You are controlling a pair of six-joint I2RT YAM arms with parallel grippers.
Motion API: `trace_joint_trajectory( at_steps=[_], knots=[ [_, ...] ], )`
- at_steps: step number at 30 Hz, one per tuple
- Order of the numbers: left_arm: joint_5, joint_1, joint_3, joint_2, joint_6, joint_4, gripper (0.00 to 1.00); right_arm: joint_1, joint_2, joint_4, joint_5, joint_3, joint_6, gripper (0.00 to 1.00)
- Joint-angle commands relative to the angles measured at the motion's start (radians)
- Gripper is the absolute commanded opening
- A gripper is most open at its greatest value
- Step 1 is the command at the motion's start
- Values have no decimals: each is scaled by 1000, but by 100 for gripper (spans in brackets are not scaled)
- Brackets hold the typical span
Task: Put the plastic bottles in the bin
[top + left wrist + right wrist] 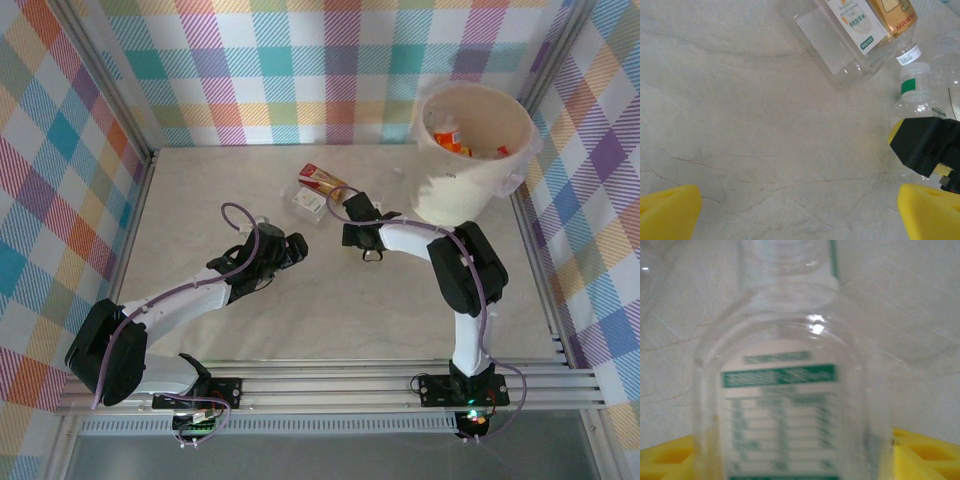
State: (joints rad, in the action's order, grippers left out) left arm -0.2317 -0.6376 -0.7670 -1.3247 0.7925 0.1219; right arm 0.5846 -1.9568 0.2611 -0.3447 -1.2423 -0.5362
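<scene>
Jaws of the left gripper (pixel 800 212) stand wide apart over bare table (pixel 740 125), two plastic bottles (pixel 840 30) just beyond; a green-labelled bottle (pixel 785 390) sits inside the right gripper (pixel 797 457), clamped or not I cannot tell; bin (pixel 470 195) holds some, three remain

The left arm (pixel 170 300) stretches low from its base, forward and to the right; the left gripper (pixel 292 250) points down, its yellow pads (pixel 667 212) spread wide apart; the right arm (pixel 465 275) rises, then bends leftward at the elbow; the right gripper (pixel 362 215) sits low, its pads (pixel 920 457) against both sides of a clear bottle (pixel 785 390).
</scene>
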Motion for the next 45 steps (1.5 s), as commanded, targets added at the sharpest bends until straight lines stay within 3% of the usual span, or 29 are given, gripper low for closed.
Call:
trace_joint_trajectory(
  at_steps=[1,8,20,32,40,45],
  knots=[
    [43,9,11,27,-34,-41,100,0,-6,-21,-18,-36,57,64],
    [203,6,3,14,-100,-141,100,0,117,-33,97,50,167,48],
    [409,-33,-17,-28,-129,-397,100,0,471,-34,207,227,331,42],
    [410,-61,-60,-55,-88,-488,100,-2,725,-85,225,257,420,36],
    [384,-64,-70,-43,-91,-472,100,-35,794,-117,247,166,502,36],
    [375,-65,-70,-48,-79,-476,100,-116,772,-107,273,67,547,36]
  ],
)
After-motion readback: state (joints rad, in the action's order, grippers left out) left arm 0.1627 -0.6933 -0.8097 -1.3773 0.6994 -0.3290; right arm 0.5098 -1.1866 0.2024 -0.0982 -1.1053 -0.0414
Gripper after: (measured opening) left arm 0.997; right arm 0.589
